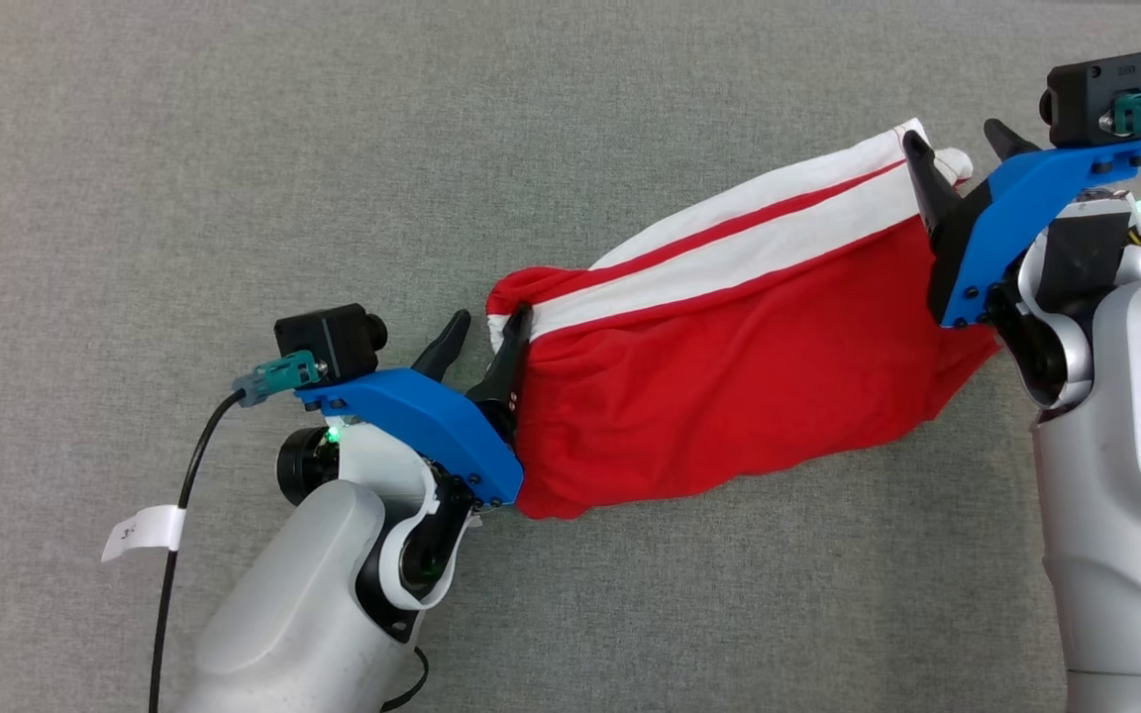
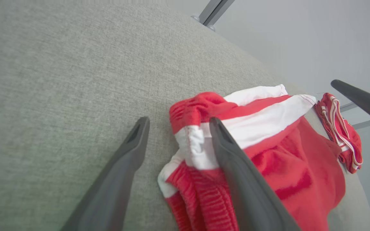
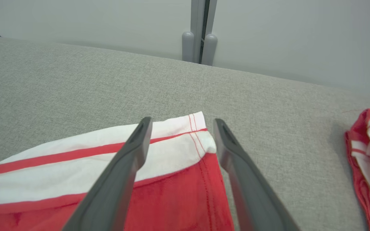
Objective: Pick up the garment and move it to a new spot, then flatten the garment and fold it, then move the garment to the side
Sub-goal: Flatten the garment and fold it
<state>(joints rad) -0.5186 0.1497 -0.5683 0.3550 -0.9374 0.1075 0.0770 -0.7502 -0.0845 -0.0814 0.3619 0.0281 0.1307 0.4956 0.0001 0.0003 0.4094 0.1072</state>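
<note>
garment between left gripper and right gripper — both agape

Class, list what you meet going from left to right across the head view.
Cable tag → left gripper → garment → right gripper.

Two red-and-white garments lie on one grey surface: the large garment and the small garment (bunched at the far side). There are two tools, the left tool and the right tool, each with two dark fingers, four in all. One black cable carries one white tag.
</note>
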